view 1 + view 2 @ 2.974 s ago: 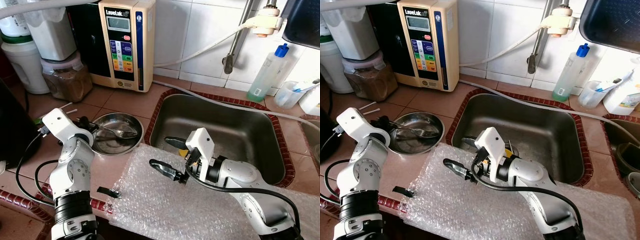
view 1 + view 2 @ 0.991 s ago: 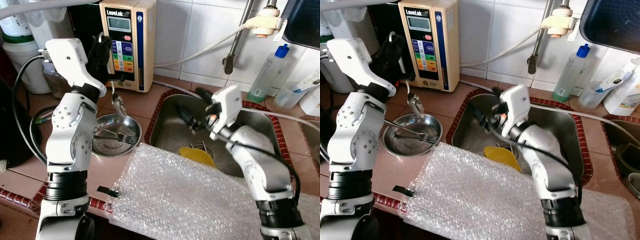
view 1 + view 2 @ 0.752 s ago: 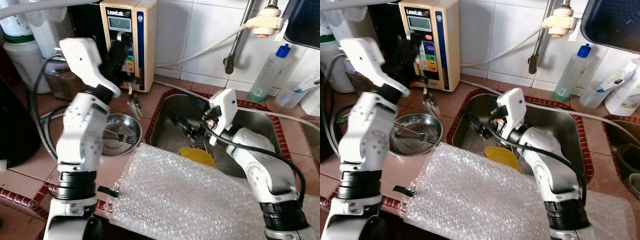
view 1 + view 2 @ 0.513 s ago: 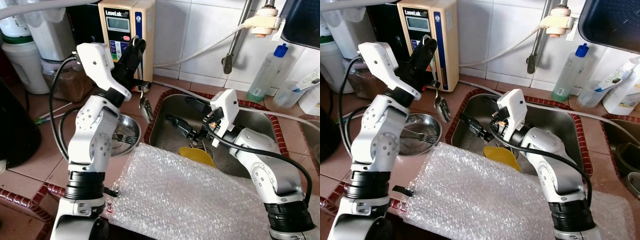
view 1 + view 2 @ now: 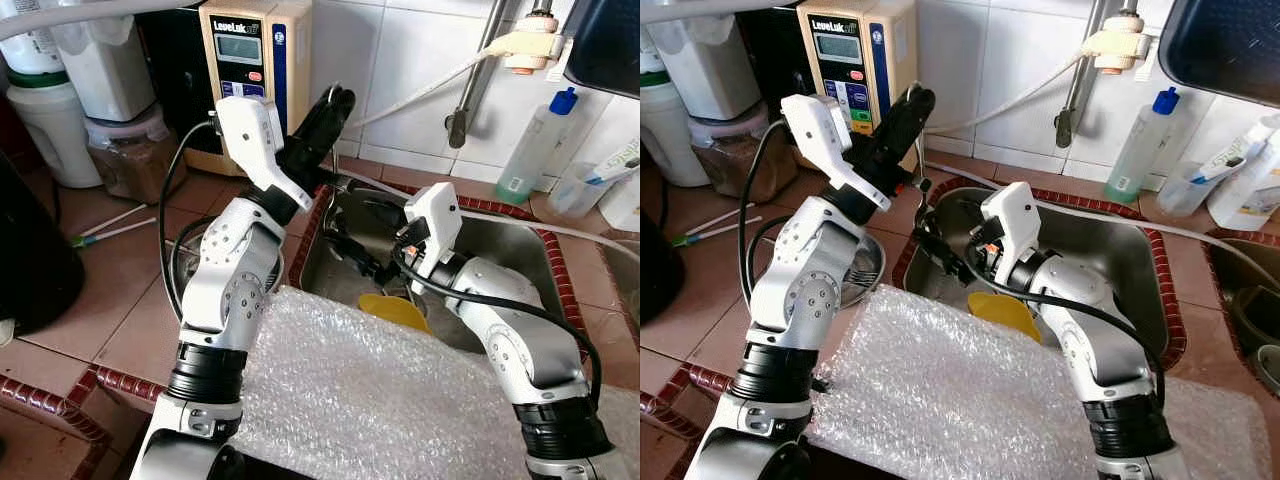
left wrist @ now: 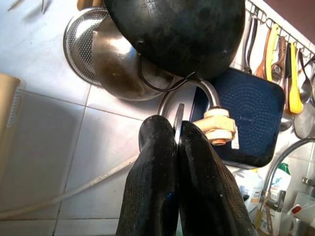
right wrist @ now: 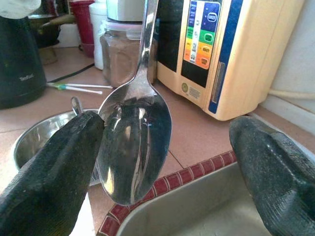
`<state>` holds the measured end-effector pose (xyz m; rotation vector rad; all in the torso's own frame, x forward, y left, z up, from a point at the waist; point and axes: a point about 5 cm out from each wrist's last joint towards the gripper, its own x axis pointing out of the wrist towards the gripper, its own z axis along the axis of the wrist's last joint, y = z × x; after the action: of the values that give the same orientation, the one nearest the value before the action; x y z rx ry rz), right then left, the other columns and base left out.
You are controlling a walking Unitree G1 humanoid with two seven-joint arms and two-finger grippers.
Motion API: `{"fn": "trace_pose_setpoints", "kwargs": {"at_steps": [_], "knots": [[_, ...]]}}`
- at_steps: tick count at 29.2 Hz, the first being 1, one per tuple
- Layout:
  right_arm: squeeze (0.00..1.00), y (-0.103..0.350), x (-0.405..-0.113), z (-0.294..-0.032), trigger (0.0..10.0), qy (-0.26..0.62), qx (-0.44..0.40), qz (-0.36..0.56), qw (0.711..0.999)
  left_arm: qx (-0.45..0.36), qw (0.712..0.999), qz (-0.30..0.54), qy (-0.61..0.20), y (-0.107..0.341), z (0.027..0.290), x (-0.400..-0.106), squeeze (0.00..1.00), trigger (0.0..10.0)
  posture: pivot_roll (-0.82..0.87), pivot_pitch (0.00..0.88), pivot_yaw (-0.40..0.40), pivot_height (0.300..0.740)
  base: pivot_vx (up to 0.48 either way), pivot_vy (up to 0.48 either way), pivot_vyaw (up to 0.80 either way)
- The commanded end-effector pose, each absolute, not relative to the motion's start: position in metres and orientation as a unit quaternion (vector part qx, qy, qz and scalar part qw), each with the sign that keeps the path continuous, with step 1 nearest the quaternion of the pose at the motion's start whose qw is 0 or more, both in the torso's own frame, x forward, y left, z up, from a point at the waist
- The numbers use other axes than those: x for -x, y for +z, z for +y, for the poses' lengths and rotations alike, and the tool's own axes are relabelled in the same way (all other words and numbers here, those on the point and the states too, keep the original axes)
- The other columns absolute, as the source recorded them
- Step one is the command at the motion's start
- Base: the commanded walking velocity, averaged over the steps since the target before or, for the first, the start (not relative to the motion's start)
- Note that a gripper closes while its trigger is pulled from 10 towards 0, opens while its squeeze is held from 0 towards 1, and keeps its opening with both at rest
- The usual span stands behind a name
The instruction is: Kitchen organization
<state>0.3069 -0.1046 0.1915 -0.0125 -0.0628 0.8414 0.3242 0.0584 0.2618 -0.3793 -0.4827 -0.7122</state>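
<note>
Landmark: the stainless steel sink basin [image 5: 480, 265].

Nearest me, the clear bubble-wrap sheet [image 5: 390, 400] covers the counter on the near side of the sink, nothing set on it.

Just above the sink's near-left corner I'm mid-handover. My right gripper [image 7: 162, 162] is spread wide, fingers well apart, holding nothing, pointed toward the left rim. The shiny steel tablespoon [image 7: 135, 137] hangs bowl-down between those fingers, close against one finger [image 7: 49, 172] but not clamped by either. My left gripper [image 6: 174, 162] is raised above the sink's left edge, fingers pinched tight on the spoon's handle, whose thin edge pokes out between the tips.

In the sink, a yellow plastic piece [image 5: 395, 310] lies near the front wall. Left of the sink, the round steel bowl [image 5: 862, 268] sits on the tiled counter, partly hidden behind my left arm; I can't tell its contents.

Behind the sink's left corner stands the cream water ionizer unit [image 5: 258, 70].

Progress, my read: early. One spoon lifted, not yet passed or placed; the bowl and the sink item are left.
</note>
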Motion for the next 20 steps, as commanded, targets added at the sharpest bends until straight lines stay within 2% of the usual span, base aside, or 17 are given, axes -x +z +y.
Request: {"fn": "trace_pose_setpoints", "kwargs": {"at_steps": [1, 8, 14, 20], "knots": [[0.00, 0.197, -0.312, -0.101, 10.0, 0.398, 0.008, -0.044, 0.916, 0.191, 0.879, -0.233, -0.369, 0.263, 0.044, -0.319, 0.00, 0.0, 0.06, 0.000, 0.004, 0.740, 0.000, 0.000, 0.00], [0.00, 0.196, -0.308, -0.098, 10.0, 0.431, 0.004, -0.037, 0.901, 0.180, 0.882, -0.231, -0.369, 0.259, 0.044, -0.318, 0.00, 0.0, 0.06, 0.000, 0.005, 0.740, 0.000, 0.000, 0.00], [0.00, 0.193, -0.305, -0.114, 10.0, 0.440, 0.014, -0.019, 0.898, 0.176, 0.884, -0.233, -0.366, 0.259, 0.049, -0.320, 0.00, 0.0, 0.06, 0.000, 0.004, 0.740, 0.000, 0.000, 0.00], [0.00, 0.198, -0.308, -0.149, 10.0, 0.442, 0.025, 0.000, 0.897, 0.144, 0.888, -0.237, -0.367, 0.255, 0.054, -0.320, 0.00, 0.0, 0.06, 0.000, 0.013, 0.740, 0.000, 0.000, 0.00]]}}
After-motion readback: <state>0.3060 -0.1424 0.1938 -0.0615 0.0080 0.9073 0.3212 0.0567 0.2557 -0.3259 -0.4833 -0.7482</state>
